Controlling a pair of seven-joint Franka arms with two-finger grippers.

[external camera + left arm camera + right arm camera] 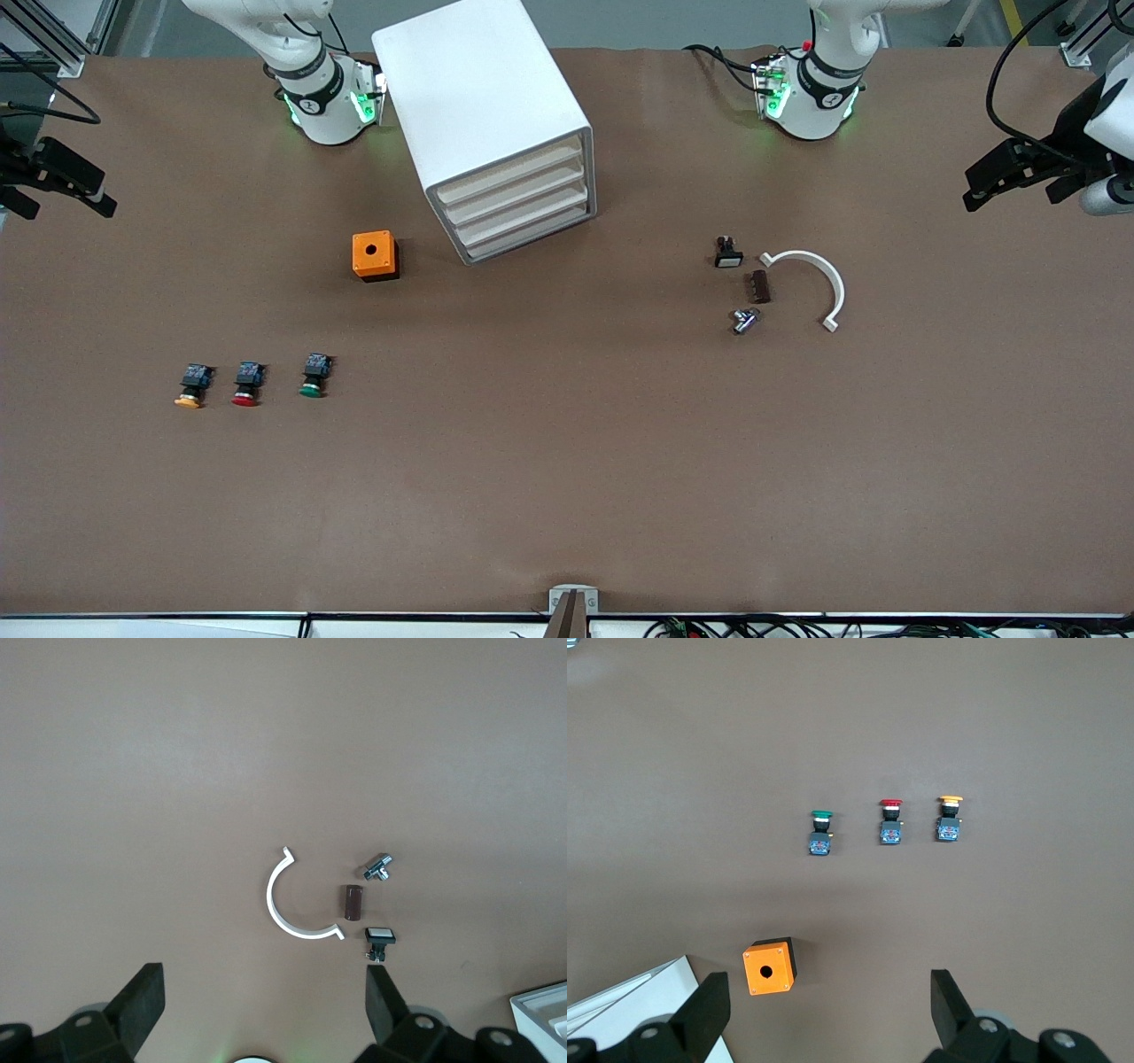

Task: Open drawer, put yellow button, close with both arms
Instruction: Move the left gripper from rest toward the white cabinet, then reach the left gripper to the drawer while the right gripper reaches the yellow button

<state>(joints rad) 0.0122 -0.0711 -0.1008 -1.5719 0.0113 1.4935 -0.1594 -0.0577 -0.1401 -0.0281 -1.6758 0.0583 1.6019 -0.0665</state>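
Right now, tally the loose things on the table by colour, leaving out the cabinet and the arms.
Yellow: 1, the yellow button
Red: 1, a button
Green: 1, a button
Orange: 1, a box
White: 1, a curved clip
Black: 1, a small switch
Brown: 1, a block
Silver: 1, a fitting
Total: 8

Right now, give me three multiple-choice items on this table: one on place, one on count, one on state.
1. The small yellow-capped push button lies beside:
A) the red-capped push button
B) the white curved plastic clip
C) the orange square box

2. Capped push buttons in the row:
A) two
B) three
C) five

3. The white cabinet's top drawer is:
A) shut
B) pulled out
C) removed

Key: 1 A, they are neighbours in the row. 2 B, yellow, red, green. 3 A, its front sits flush with the three lower ones.
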